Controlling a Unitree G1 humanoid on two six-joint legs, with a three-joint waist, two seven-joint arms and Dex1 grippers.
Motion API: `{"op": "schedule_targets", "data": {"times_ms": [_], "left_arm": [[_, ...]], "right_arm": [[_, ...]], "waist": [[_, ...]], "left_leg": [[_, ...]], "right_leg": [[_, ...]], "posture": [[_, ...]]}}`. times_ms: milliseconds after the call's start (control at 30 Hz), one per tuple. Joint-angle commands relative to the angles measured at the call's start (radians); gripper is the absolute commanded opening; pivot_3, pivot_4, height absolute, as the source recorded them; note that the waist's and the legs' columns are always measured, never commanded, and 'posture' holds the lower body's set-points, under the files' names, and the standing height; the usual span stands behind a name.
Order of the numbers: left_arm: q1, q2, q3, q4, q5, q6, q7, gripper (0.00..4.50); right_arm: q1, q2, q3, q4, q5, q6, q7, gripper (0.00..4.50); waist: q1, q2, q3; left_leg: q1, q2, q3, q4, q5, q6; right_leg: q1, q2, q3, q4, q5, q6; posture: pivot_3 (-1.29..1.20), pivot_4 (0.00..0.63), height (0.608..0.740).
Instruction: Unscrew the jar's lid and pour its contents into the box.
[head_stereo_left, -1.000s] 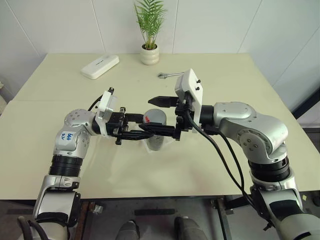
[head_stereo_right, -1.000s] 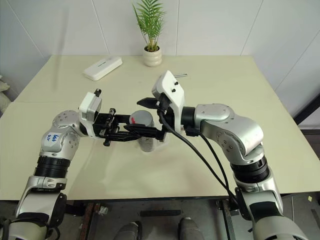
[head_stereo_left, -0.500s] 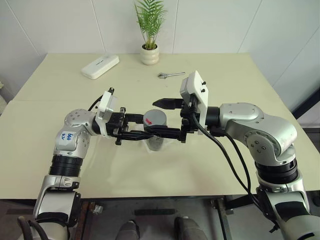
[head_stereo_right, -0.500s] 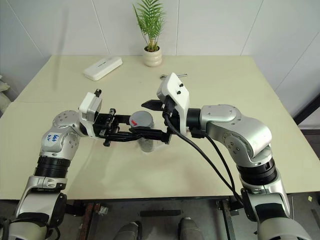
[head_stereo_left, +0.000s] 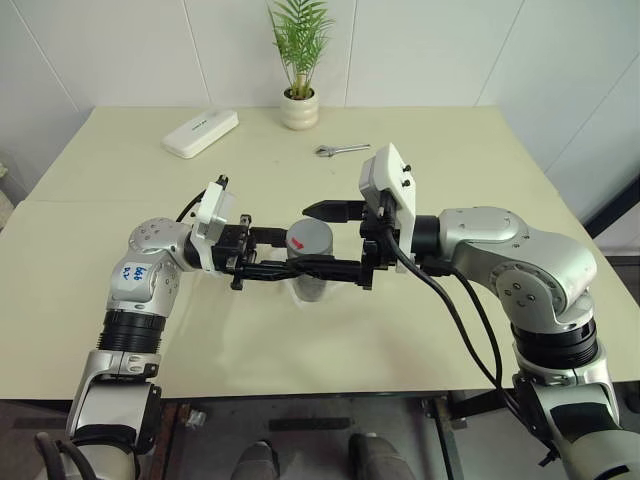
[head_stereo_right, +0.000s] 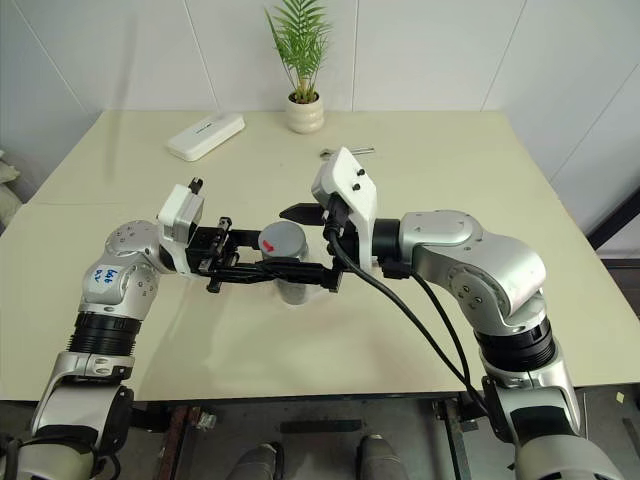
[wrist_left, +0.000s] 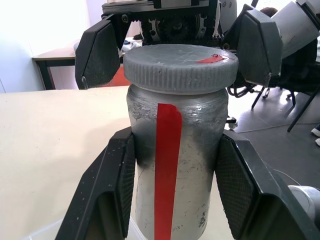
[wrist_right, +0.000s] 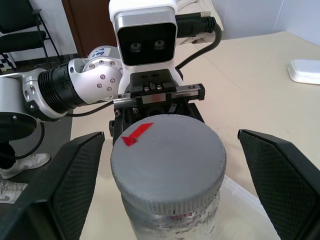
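The desk (head_stereo_left: 420, 330) is seen from above by both head views, facing forward and down. The jar (wrist_left: 172, 165) is viewed close-up by each wrist camera from opposite sides, its lid (wrist_right: 167, 162) being shared by all four

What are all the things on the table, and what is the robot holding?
jar: one, clear with a red stripe, held upright above the middle of the table
lid: one, grey with a red mark, screwed on top of the jar
box: one, clear plastic, on the table right under the jar, mostly hidden
plant pot: one, white with a green plant, at the table's far edge
case: one, white, oblong, far left part of the table
wrench: one, silver, near the pot, to its right
table: one, pale yellow
left gripper: black fingers shut on the jar's body
right gripper: black fingers open, one on each side of the lid, not touching it
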Motion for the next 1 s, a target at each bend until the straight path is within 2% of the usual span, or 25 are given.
{"op": "schedule_targets", "data": {"times_ms": [33, 600, 667, 1000], "left_arm": [[-0.004, 0.010, 0.015, -0.022, -0.003, -0.009, 0.001, 1.94], [-0.005, 0.011, 0.012, -0.023, -0.003, -0.007, 0.000, 1.94], [-0.006, 0.010, 0.012, -0.022, -0.002, -0.008, 0.000, 1.94], [-0.006, 0.010, 0.012, -0.023, -0.001, -0.009, 0.004, 1.94]], "right_arm": [[-0.022, -0.013, -0.034, -0.042, 0.015, -0.002, -0.002, 4.50], [-0.014, -0.036, -0.038, -0.061, 0.021, 0.011, 0.005, 4.50], [-0.016, -0.036, -0.038, -0.062, 0.023, 0.011, 0.004, 4.12], [-0.016, -0.042, -0.035, -0.063, 0.030, 0.011, 0.007, 4.11]], "waist": [[0.000, 0.000, 0.000], [0.000, 0.000, 0.000], [0.000, 0.000, 0.000], [0.000, 0.000, 0.000]], "left_leg": [[0.000, 0.000, 0.000, 0.000, 0.000, 0.000], [0.000, 0.000, 0.000, 0.000, 0.000, 0.000], [0.000, 0.000, 0.000, 0.000, 0.000, 0.000], [0.000, 0.000, 0.000, 0.000, 0.000, 0.000]], "right_leg": [[0.000, 0.000, 0.000, 0.000, 0.000, 0.000], [0.000, 0.000, 0.000, 0.000, 0.000, 0.000], [0.000, 0.000, 0.000, 0.000, 0.000, 0.000], [0.000, 0.000, 0.000, 0.000, 0.000, 0.000]], "posture": [[0.00, 0.150, 0.740], [0.00, 0.150, 0.740], [0.00, 0.150, 0.740], [0.00, 0.150, 0.740]]}}
